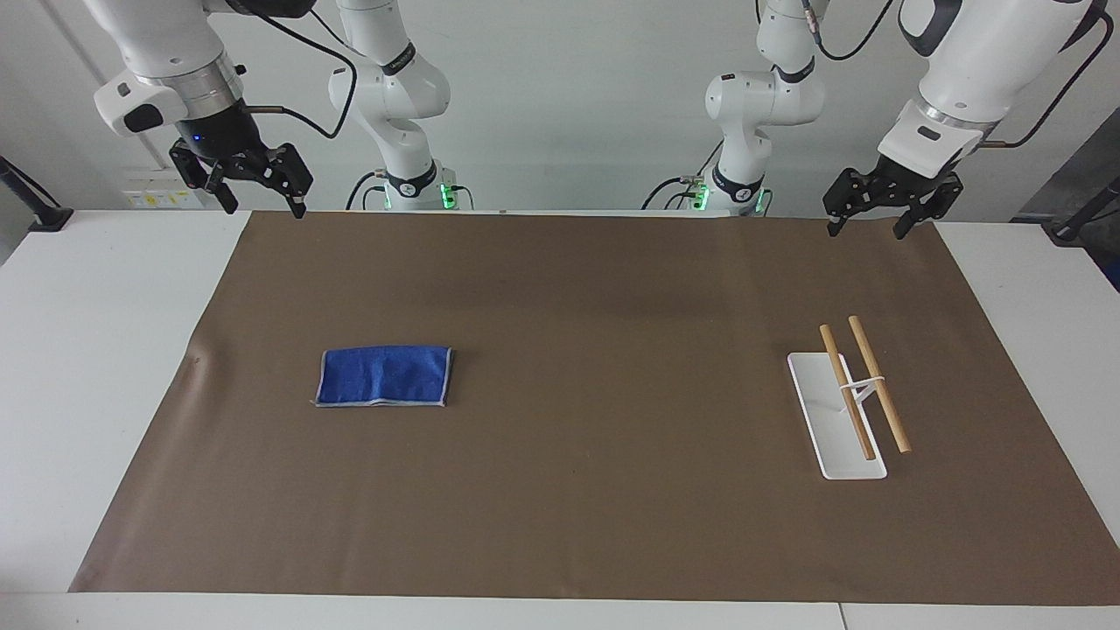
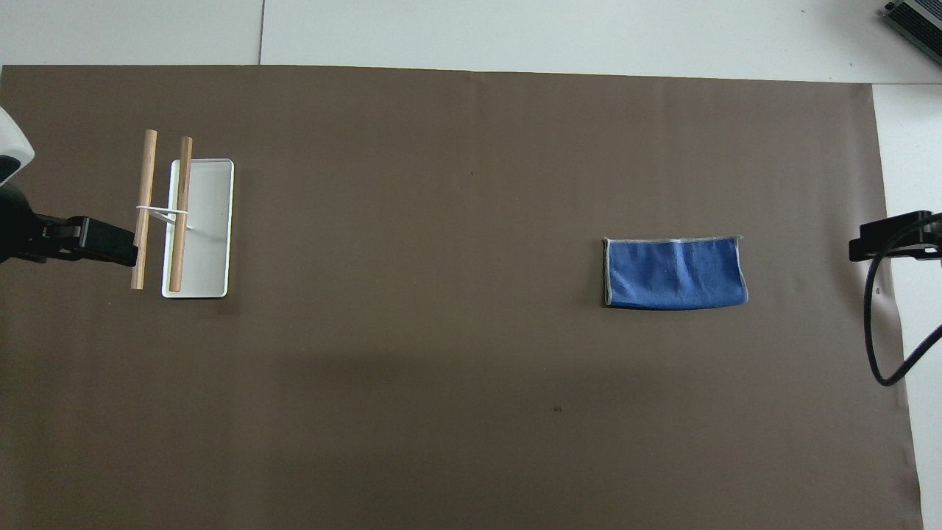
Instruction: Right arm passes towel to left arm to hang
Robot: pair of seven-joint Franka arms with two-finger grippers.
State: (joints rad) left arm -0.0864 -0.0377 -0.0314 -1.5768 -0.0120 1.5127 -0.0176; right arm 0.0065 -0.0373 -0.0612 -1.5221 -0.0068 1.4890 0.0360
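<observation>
- Both arms are cut off at the top of the facing view, so their upper links and shoulders run out of sight; only the bases, some joints and the wrists show.
- In the overhead view little of either arm appears: the left gripper shows as a dark block at one edge, partly covering the outer rod, and the right gripper as a dark block at the other edge with a black cable looping below it.
- The towel lies flat on the brown mat, folded into a blue rectangle with a pale edge, toward the right arm's end of the table. Nothing touches it.
- The right gripper hangs in the air at the right arm's end of the mat, fingers spread wide, holding nothing, well apart from the towel.
- The left gripper hangs over the mat at the left arm's end, fingers likewise spread and empty.
- A white rack stands on the mat toward the left arm's end: a flat white base and two wooden rods carried on a thin white support, whose shape is hard to make out.
- The mat covers most of a white table; bare white strips show at both ends.
- A plain pale wall rises where the robots stand, and green lights glow at both arm bases.
- A dark device is cut off at a corner of the overhead view.
</observation>
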